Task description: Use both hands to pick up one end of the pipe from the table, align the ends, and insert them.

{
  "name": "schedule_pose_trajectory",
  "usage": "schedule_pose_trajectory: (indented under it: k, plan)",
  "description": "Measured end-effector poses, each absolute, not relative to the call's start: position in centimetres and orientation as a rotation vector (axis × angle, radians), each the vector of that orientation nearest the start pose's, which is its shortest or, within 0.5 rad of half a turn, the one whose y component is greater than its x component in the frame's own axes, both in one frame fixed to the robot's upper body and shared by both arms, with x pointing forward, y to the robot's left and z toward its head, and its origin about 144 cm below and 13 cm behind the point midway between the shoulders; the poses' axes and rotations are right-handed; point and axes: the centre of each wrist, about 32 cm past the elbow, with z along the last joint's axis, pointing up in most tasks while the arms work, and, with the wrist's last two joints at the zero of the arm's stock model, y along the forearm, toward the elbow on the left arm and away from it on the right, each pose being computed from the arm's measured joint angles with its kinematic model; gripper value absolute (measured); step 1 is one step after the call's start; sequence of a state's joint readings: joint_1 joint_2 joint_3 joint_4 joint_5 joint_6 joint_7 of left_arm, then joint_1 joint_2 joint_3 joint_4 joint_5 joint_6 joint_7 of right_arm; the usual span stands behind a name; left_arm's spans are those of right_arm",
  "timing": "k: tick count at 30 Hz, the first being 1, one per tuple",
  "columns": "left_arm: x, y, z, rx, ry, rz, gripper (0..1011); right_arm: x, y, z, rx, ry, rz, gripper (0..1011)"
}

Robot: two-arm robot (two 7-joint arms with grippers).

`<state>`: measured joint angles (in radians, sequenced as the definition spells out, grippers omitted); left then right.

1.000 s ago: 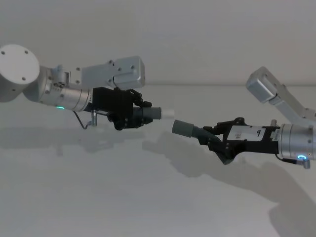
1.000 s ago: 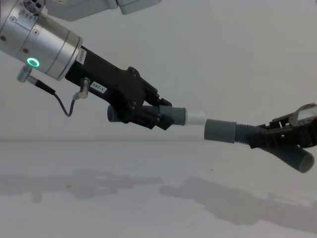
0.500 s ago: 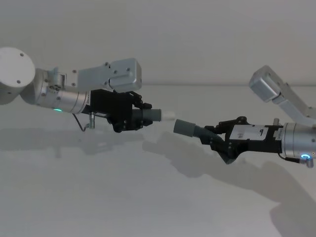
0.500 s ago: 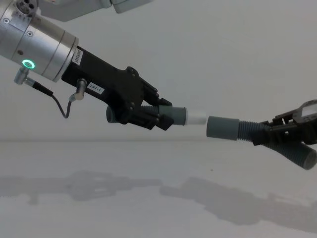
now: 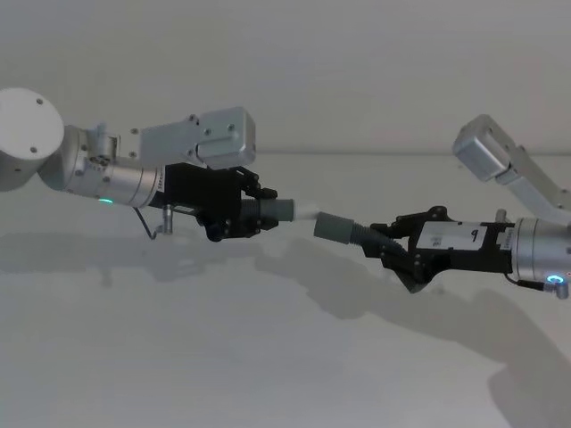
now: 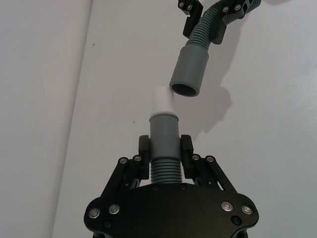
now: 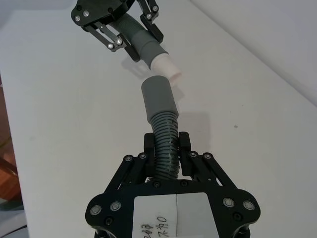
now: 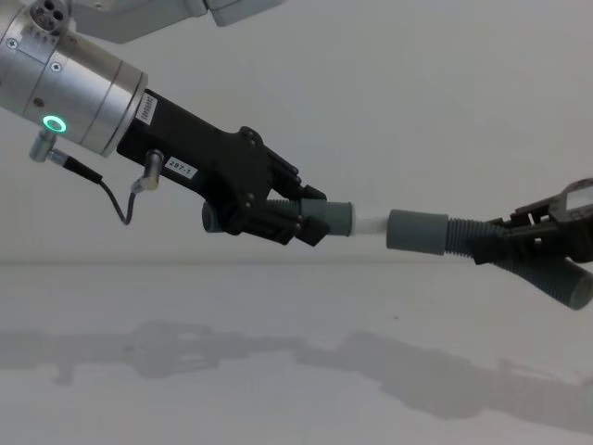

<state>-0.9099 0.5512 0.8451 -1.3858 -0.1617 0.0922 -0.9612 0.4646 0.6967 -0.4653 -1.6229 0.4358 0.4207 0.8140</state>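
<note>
On left end effector (image 8: 310, 222): label "297-1" (image 8: 182, 168)

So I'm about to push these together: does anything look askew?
Yes. In the left wrist view, the whitish tip sits beside the open cuff rather than centred on it, and the two pieces meet at a slight angle, so they aren't coaxial.

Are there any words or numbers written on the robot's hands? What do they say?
"297-1", as best it reads: small white label on the side of the left gripper.
Handwritten digits, perhaps "203", too scrawled to be sure: white label on the right gripper.
The pipe pieces carry no writing.
</note>
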Motion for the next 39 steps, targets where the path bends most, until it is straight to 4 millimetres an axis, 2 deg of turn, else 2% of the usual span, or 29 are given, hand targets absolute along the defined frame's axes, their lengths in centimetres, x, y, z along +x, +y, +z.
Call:
schedule_pose_trajectory:
  k: [39]
  plan:
    - [60.38,21.24,134.70,0.634,-0.493,0.163,355,54.04,-29.99,128.64,-0.458,0.008,-0.487,274]
